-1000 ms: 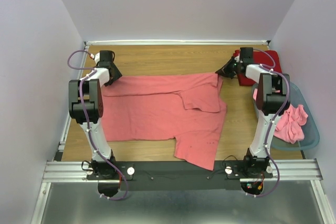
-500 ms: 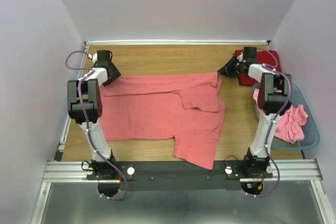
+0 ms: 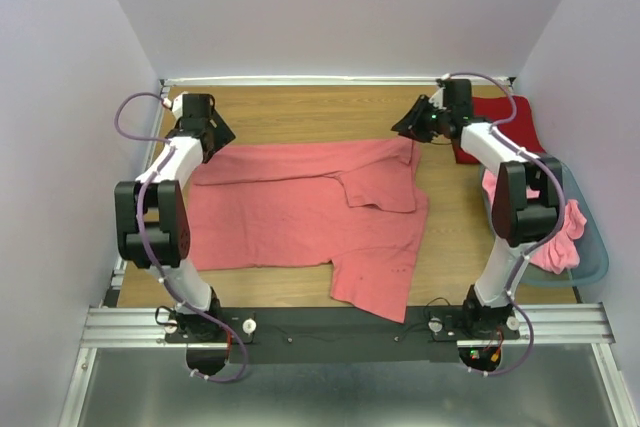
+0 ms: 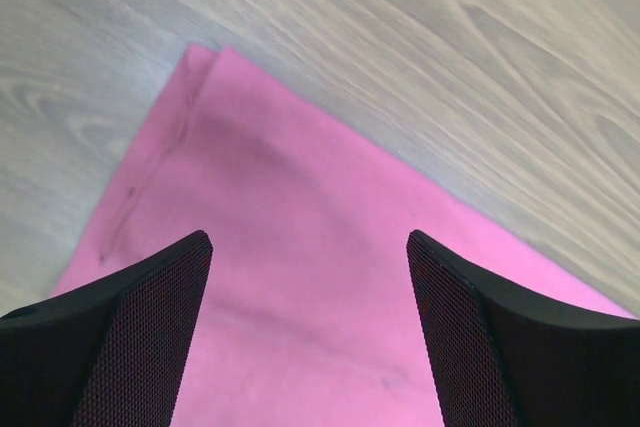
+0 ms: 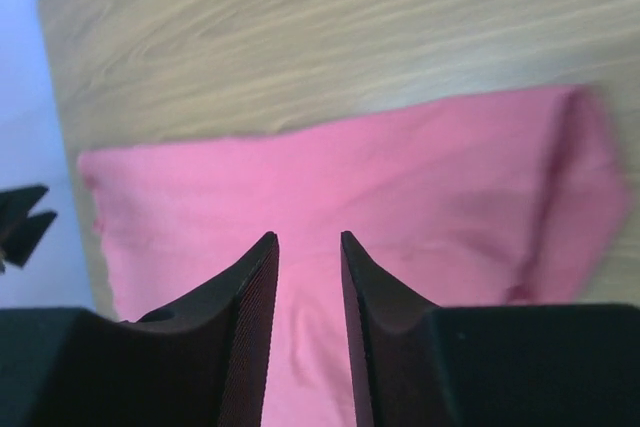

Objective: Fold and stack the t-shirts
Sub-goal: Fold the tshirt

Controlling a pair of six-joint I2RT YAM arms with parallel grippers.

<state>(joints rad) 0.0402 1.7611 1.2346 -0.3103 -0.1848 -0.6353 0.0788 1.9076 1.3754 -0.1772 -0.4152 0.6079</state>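
Observation:
A salmon-pink t-shirt (image 3: 290, 212) lies spread flat on the wooden table (image 3: 320, 112), with its right part folded over. My left gripper (image 3: 212, 139) hovers open above the shirt's far left corner (image 4: 210, 77), its fingertips (image 4: 180, 277) wide apart with nothing between them. My right gripper (image 3: 408, 129) hangs over the shirt's far right corner, and the shirt (image 5: 350, 177) shows through the narrow gap between its empty fingers (image 5: 250, 287). A deep red t-shirt (image 3: 510, 119) lies at the back right.
A grey-blue basket (image 3: 592, 252) with more pink shirts (image 3: 560, 232) stands at the right edge, behind my right arm. White walls close in the table at the back and sides. Bare wood runs along the far edge.
My right gripper has swung left and away from the red shirt, to over the pink shirt's far right corner. My left arm has risen. The pink shirt has barely shifted.

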